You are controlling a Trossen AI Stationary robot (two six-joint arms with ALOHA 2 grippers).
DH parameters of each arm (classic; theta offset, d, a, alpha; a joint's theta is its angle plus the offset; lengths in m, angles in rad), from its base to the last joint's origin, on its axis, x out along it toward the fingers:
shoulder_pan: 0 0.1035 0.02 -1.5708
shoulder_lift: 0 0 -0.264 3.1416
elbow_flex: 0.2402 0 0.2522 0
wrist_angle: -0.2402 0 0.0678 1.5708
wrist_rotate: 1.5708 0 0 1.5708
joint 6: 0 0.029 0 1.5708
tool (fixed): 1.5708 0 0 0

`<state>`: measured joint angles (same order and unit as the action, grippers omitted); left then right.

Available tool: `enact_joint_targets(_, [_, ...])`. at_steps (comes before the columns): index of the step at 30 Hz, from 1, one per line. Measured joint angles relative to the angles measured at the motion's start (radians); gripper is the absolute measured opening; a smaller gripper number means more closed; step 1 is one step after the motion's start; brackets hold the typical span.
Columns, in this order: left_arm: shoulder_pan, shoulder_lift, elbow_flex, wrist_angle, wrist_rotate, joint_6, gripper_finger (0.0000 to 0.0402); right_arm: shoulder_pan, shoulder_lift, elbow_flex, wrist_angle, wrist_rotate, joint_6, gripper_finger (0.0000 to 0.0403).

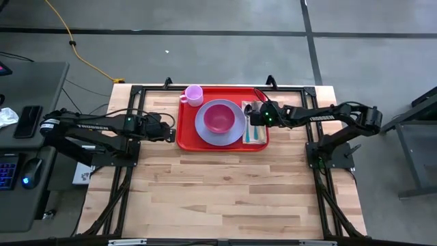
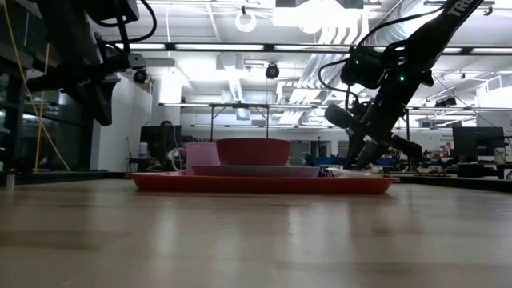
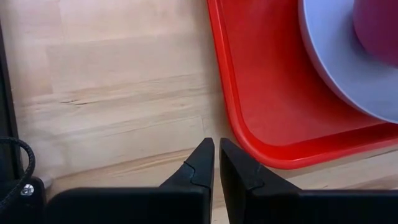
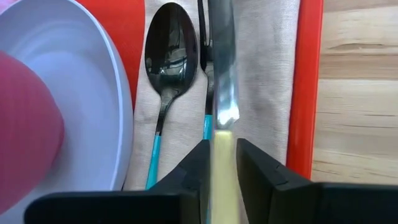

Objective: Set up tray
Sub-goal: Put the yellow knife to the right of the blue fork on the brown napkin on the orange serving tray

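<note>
The red tray (image 1: 186, 140) lies at the table's far middle. It carries a lavender plate (image 1: 202, 126) with a magenta bowl (image 1: 218, 117), a pink cup (image 1: 194, 94) at its far left corner, and a tan napkin (image 4: 267, 62) along its right side. A spoon (image 4: 171, 50) and a fork (image 4: 207, 121), both teal-handled, lie on the napkin. My right gripper (image 4: 222, 152) hovers over the napkin, shut on a knife (image 4: 222, 62). My left gripper (image 3: 217, 149) is shut and holds nothing, above the bare wood beside the tray's left rim (image 3: 231, 118). My right gripper has the knife's pale handle (image 4: 221, 155) between its two fingers, one finger on each side. The fingers slant down from the table's right side and come across the knife. The blade points ahead over the napkin; whether its tip rests there I cannot tell.
Black frame rails (image 1: 136, 92) run around the work area on the table. A side desk at the left holds a keyboard (image 1: 8, 171), a mouse (image 1: 31, 167) and a phone (image 1: 29, 121). Bare wood (image 1: 225, 191) stretches from the tray toward the near edge.
</note>
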<state>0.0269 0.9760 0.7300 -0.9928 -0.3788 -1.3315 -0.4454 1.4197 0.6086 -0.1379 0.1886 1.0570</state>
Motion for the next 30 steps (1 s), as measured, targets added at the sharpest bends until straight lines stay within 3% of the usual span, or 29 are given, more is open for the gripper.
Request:
enact_joint_targets(24, [0.000,0.000,0.000,-0.005,0.005,0.022,0.0056,-0.008,0.000,0.000,0.073,0.023,-0.035,0.0053])
enact_joint_targets(30, [0.000,0.000,0.000,-0.005,0.004,0.026,0.0056,-0.027,-0.001,0.000,0.221,-0.010,-0.135,0.0049])
